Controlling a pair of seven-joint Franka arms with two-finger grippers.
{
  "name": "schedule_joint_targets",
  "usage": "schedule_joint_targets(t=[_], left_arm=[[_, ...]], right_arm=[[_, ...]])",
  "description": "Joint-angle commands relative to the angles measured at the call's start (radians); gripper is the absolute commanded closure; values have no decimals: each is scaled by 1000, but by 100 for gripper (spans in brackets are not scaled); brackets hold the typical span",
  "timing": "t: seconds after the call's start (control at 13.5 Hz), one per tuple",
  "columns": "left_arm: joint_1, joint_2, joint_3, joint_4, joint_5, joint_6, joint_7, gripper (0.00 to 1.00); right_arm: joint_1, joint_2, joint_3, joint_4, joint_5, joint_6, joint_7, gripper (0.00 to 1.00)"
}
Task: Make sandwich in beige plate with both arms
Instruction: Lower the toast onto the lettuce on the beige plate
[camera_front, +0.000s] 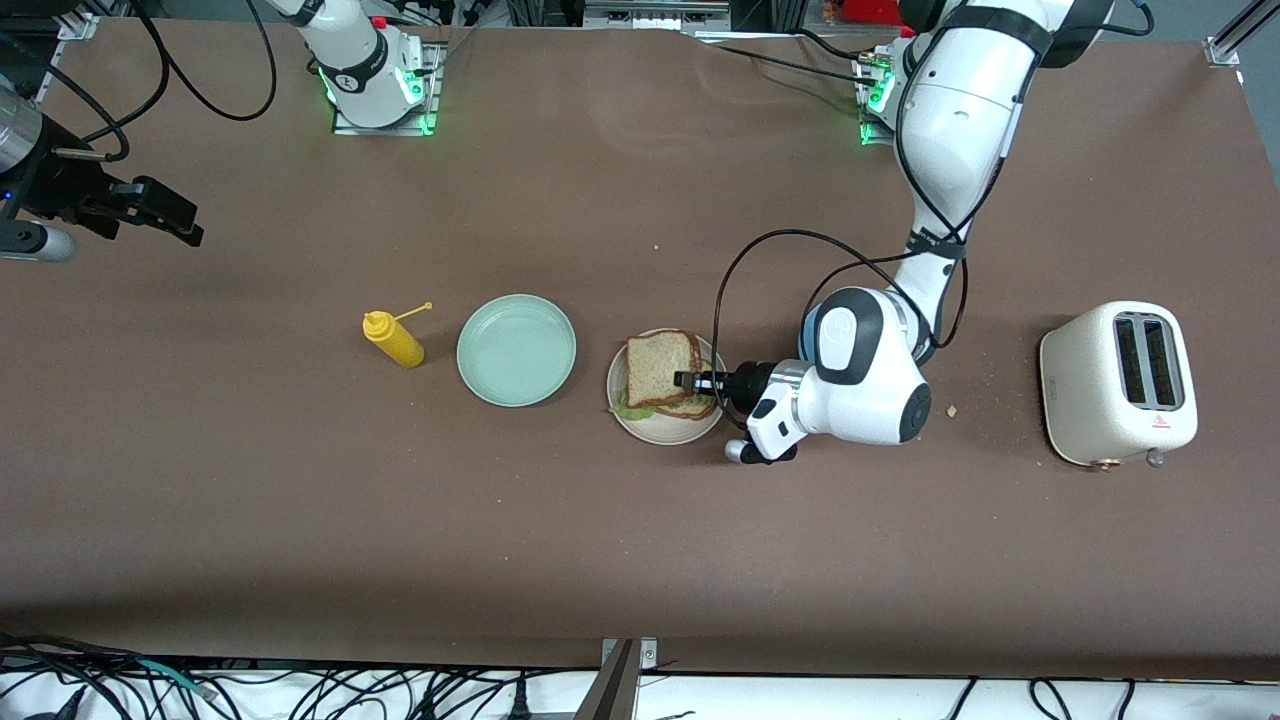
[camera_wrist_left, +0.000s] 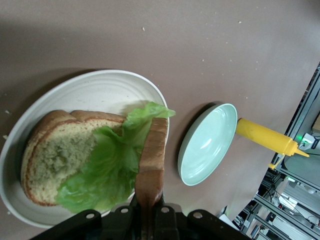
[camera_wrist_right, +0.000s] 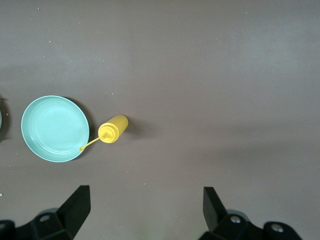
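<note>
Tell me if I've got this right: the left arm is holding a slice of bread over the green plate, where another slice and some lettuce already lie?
Not quite. The left gripper does hold a bread slice, but over the beige plate, not the green plate, which lies bare beside it. The other slice and the lettuce lie in the beige plate, as the left wrist view shows.

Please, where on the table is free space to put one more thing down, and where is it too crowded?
Free: the wide strip of brown table nearer the front camera than the plates, and the patch between the left arm and the toaster. Crowded: the row of mustard bottle, mint-green plate and beige plate, where the left claw holds a bread slice over the lettuce.
</note>
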Motion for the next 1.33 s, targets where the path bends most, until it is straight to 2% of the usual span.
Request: schedule_joint_targets(t=[0.0,0.15,0.22,0.3,0.44,0.52,1.26], left_arm=[[-10,34,13,33,-34,9,6,100],[-9,45,13,24,-34,8,66,100],[-9,51,13,20,-29,8,101,90],[-6,59,13,20,-28,8,138,59],[-1,65,13,20,-34,8,185,18],[-1,64,13,20,-31,8,186,2],[51,48,37,30,-23,5,173,1]], right_arm=[[-12,11,6,26,-10,-20,-12,0],[-12,11,8,26,-10,-20,-12,0],[-12,11,6,26,-10,-20,-12,0],[-12,11,6,26,-10,-20,-12,0],[-12,11,6,26,-10,-20,-12,0],[-12,11,6,26,-10,-20,-12,0],[-12,11,8,26,-11,-20,-15,0]])
